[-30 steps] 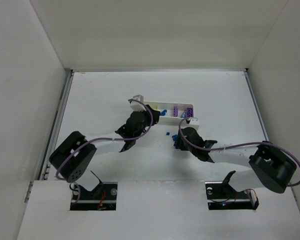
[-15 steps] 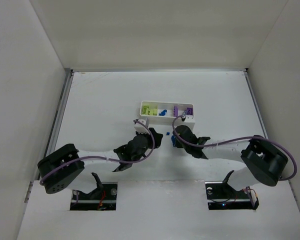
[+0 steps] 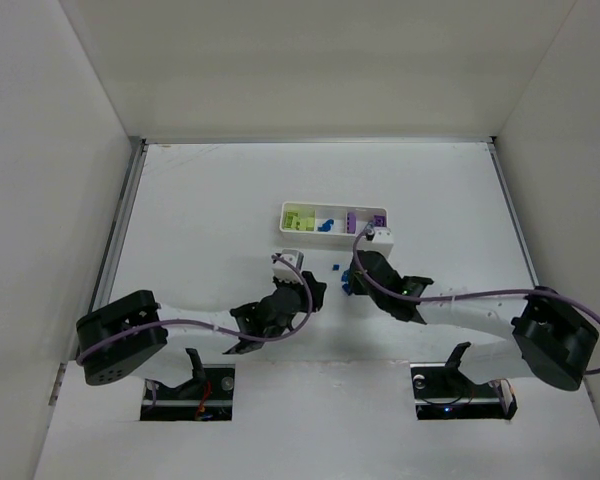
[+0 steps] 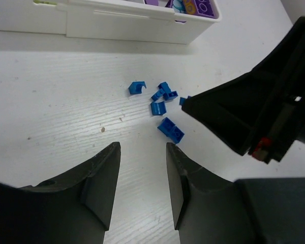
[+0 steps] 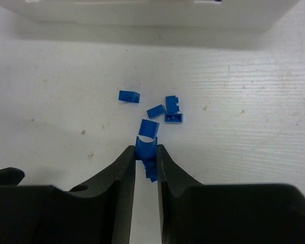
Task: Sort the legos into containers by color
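Note:
Several tiny blue legos (image 5: 165,111) lie loose on the white table just in front of the white divided tray (image 3: 335,221); they also show in the left wrist view (image 4: 162,104). The tray holds lime-green, blue and purple bricks in separate compartments. My right gripper (image 5: 146,150) is shut on a blue lego (image 5: 145,145) a little above the table, at the near edge of the cluster. My left gripper (image 4: 142,152) is open and empty, a little to the left of the cluster, with a blue brick (image 4: 171,129) just beyond its right fingertip.
The tray's near wall (image 4: 127,28) stands just beyond the loose bricks. The right arm's black body (image 4: 259,117) fills the right side of the left wrist view, close to the bricks. White walls enclose the table.
My left arm pulled back from the tray to the table in front of it, beside the blue cluster. My right gripper stayed at the blue bricks, shifting only slightly.

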Tool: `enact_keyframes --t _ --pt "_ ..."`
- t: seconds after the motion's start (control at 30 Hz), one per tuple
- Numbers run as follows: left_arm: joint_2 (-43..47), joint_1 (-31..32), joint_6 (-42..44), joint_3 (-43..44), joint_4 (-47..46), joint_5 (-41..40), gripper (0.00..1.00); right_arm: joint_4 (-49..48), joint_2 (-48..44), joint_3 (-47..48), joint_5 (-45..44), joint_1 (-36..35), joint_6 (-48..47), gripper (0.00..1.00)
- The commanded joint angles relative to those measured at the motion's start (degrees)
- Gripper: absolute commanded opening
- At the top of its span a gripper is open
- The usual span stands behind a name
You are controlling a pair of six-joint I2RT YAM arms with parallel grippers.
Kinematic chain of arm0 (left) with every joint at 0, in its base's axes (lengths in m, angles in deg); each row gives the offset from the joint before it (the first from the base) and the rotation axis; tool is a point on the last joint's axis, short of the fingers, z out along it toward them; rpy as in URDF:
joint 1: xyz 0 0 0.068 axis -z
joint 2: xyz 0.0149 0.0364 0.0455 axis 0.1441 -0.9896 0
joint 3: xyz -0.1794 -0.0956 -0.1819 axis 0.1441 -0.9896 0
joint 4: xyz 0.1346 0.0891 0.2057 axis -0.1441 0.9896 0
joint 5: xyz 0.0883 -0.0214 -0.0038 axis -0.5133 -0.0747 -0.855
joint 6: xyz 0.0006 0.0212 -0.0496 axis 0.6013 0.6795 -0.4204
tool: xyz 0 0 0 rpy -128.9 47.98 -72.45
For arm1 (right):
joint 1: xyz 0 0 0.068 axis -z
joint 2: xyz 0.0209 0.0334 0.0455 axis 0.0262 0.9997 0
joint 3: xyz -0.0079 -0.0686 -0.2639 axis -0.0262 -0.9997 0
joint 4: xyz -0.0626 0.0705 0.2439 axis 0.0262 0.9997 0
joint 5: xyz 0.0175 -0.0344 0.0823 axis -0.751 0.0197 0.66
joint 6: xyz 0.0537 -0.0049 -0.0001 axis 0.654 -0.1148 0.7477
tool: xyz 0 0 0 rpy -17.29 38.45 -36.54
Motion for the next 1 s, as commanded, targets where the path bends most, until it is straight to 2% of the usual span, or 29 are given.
enact_keyframes --t 0.0,0.13,0.57,0.63,0.8,0.97 --pt "2.6 1.0 0.2 -0.7 -0.2 -2.8 0.38 0.9 -2.5 2.9 -0.3 -0.4 -1.2 0.25" --pt "2.7 2.4 0.2 -0.7 1.1 -3.7 0.38 -0.7 -1.2 6.6 2.6 2.7 -4.7 0.25" --pt "-2.1 8.8 0.0 1.1 1.2 -7.4 0.43 -3.9 16.6 26.1 8.1 10.5 -13.2 0.27" --pt "-3.0 9.1 0.0 1.7 0.9 -7.5 0.44 -4.0 18.9 27.8 8.6 11.2 -13.5 0.29" --pt "-5.0 10.3 0.2 3.9 0.8 -7.5 0.48 -4.1 21.2 30.3 8.9 12.2 -13.8 0.46" --pt "-8.9 11.5 -0.1 7.6 1.3 -7.6 0.48 -4.1 18.6 29.8 9.3 12.4 -14.2 0.50"
